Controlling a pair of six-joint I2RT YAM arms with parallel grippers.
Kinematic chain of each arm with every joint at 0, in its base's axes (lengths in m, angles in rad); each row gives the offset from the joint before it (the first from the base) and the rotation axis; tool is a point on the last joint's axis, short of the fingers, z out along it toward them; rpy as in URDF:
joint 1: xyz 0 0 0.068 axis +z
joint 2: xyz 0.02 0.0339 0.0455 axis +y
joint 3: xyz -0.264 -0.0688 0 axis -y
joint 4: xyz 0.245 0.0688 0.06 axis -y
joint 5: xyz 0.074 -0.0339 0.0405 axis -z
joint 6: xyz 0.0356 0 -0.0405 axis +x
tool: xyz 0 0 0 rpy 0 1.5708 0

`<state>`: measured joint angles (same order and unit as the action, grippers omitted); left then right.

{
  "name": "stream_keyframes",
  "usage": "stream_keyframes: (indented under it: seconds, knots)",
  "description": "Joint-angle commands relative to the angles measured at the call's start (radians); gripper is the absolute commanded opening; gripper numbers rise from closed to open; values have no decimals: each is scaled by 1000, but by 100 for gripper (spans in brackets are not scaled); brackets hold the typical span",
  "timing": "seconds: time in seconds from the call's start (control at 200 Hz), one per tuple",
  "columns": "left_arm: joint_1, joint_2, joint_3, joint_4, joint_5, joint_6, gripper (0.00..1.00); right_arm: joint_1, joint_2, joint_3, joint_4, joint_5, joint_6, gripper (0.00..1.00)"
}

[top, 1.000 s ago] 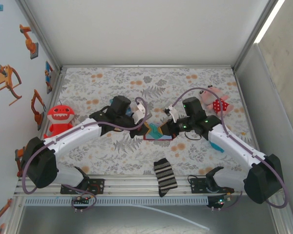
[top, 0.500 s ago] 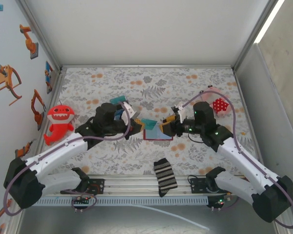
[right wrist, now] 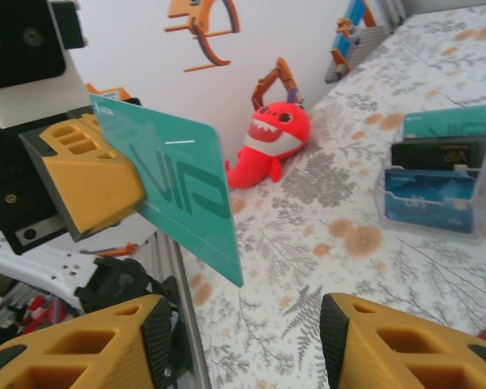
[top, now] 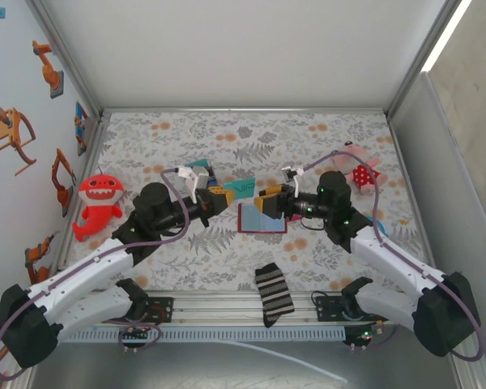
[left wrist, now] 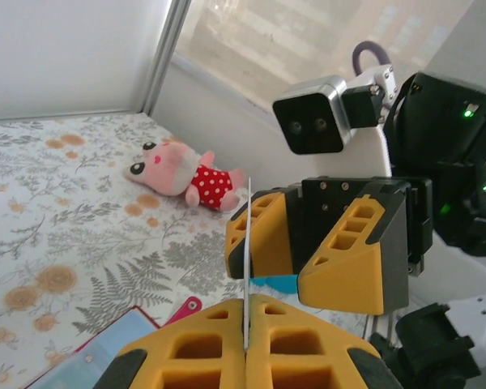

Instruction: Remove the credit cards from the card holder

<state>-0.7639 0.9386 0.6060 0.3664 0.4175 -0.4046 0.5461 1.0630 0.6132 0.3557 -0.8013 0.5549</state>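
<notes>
One teal card [right wrist: 174, 186] is pinched in the left tool [top: 225, 195]. Right tool [top: 261, 203] gapes wide near the card holder [top: 263, 223].

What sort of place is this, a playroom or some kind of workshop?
Probably a robot test booth in a lab: two arms are bolted to a metal rail at the edge of a walled-in table with a floral cover, and toys such as a red shark plush lie about.

Card holder [left wrist: 89, 354]: cut off by bottom edge, partly behind left gripper [left wrist: 245, 312]; teal card [left wrist: 249, 235]: edge-on, face hidden.
</notes>
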Motion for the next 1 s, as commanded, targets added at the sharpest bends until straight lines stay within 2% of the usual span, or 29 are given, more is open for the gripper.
stream_keyframes:
  seconds: [0.0,0.305,0.451,0.501,0.546,0.646,0.691,0.761,0.821,0.901,0.992]
  knots:
    - [6,5,-12,111,39,-75,0,8,20,44,134,-86,57,51]
    - [6,36,-2,185,124,-109,0,13,19,82,147,-115,54,40]
    - [6,31,8,153,149,-90,0,14,11,92,149,-122,59,17]
    - [6,27,12,130,147,-80,3,14,7,95,142,-124,55,9]
    - [6,21,18,100,145,-67,9,14,1,95,124,-122,45,0]
    - [5,-5,42,-1,128,-21,28,14,-14,103,50,-110,-1,0]
    - [5,-24,60,-61,115,13,43,15,-22,110,1,-103,-27,0]
    - [6,-54,95,-166,82,70,72,15,-35,124,-89,-88,-81,0]
    - [6,-72,134,-266,39,122,87,18,-46,138,-183,-60,-135,0]
    - [6,-86,196,-397,-13,175,100,21,-55,162,-292,-28,-197,0]
    - [5,-81,256,-516,-38,245,97,23,-60,177,-363,-22,-237,0]
